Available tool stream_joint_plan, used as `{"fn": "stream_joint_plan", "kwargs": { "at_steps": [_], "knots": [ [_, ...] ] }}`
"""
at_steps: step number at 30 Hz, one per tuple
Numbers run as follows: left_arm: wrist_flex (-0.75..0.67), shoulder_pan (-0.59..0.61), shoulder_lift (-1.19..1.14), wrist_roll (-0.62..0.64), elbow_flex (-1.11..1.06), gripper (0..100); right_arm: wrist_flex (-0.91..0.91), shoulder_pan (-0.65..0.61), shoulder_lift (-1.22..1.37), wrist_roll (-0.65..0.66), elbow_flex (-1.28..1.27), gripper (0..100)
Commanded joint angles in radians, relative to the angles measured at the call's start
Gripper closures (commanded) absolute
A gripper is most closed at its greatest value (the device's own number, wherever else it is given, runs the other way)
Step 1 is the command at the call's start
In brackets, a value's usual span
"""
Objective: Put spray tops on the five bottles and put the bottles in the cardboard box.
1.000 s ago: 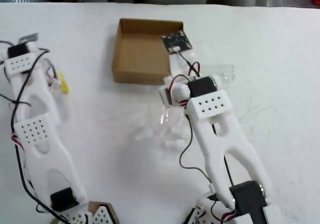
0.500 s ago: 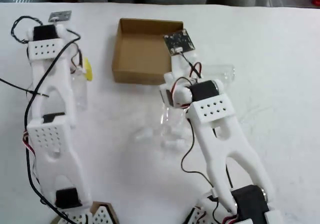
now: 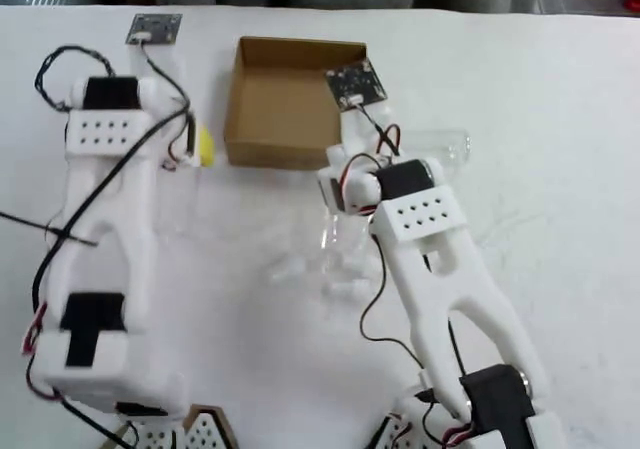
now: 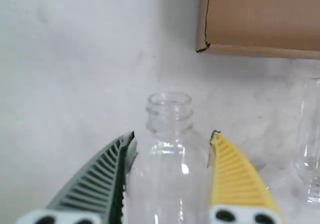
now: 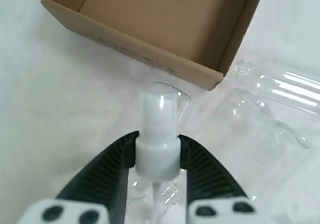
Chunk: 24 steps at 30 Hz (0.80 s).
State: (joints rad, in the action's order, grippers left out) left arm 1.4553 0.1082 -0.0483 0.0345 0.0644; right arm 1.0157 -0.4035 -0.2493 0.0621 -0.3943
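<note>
Left claw point(image 4: 173, 134) clamped round open-necked bottle point(image 4: 170, 166), just beside box point(image 3: 283, 154) left wall, far-left desk. Right claw point(image 5: 157, 138) pinches spray top point(image 5: 159, 112) by its collar, at box's near wall. Best: bring neck under top, thread tube in straight, seat square, then twist.

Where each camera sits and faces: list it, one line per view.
High view: fixed above the table, looking down on the left arm, right arm and cardboard box.
Left wrist view: on the left wrist, looking along the left pincer, closed on a capless bottle.
Right wrist view: on the right wrist, looking along the right pincer, shut on a spray top.
Shared: all three show the cardboard box.
</note>
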Motion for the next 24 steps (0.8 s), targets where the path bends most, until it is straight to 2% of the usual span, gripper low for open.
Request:
{"fn": "stream_joint_plan", "kwargs": {
  "at_steps": [1, 11, 16, 21, 24],
  "knots": [
    [-0.164, -0.012, 0.208, -0.009, -0.216, 90, -0.018, 0.012, -0.013, -0.008, 0.011, 98.1],
    [-0.491, -0.012, 0.605, -0.009, -0.681, 90, -0.021, 0.013, -0.016, -0.008, 0.014, 98.1],
    [-0.718, -0.013, 0.782, -0.003, -0.885, 90, -0.018, 0.01, -0.035, -0.008, 0.046, 98.1],
    [-0.921, -0.015, 0.941, 0.0, -1.073, 90, -0.018, 0.01, -0.145, -0.002, 0.084, 98.1],
    [-0.962, -0.035, 1.026, 0.0, -1.135, 90, -0.041, -0.002, -0.229, 0.0, 0.098, 98.1]
  ]
}}
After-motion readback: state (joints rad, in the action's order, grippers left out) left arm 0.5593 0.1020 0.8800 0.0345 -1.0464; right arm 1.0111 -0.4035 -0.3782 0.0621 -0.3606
